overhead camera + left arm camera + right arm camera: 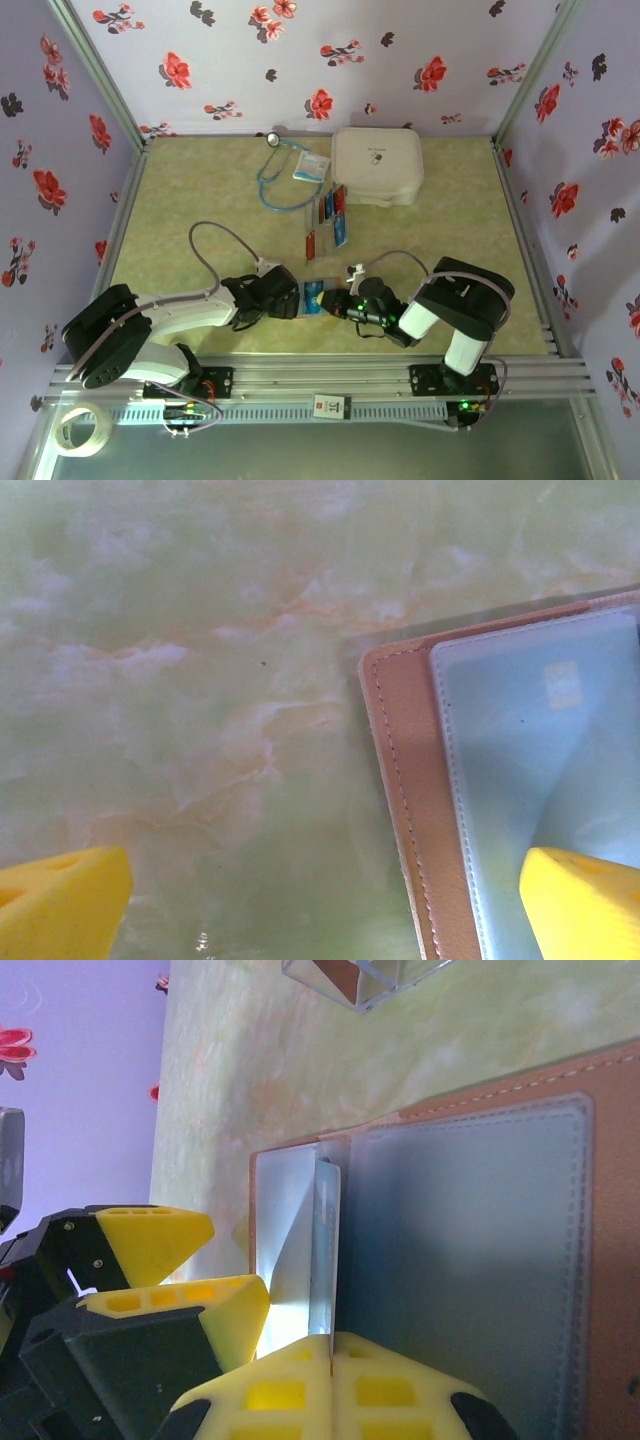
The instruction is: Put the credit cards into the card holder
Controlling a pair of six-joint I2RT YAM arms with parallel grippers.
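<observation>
**Item 1: thin, stiff rectangular plastic credit card (325,1240).** It stands on edge, seen end-on, pinched at its near end by the right gripper (331,1370), whose yellow fingers are closed tight on it. The free end sits at the mouth of a clear pocket. I judge it light, rigid and slick. The grip at the trailing edge looks right, since it leaves the leading edge free to slide in. Any tilt would probably jam it against the stitching.

**Item 2: small flat tan-brown leather-like card holder (400,810).** It lies open at the near middle of the pale green marbled surface (200,200), between the two grippers. It is likely soft and light, and apt to skate on the smooth top unless pinned. Its film pockets look floppy.

**Item 3: left gripper (325,880).** Its fingers are spread wide and hold nothing. One finger is over bare surface and the other over the holder's clear pocket. I cannot tell whether that finger presses down.

**Item 4: clear plastic tray (385,982).** It sits farther back, centre, holding the remaining red and blue cards (335,215).
</observation>
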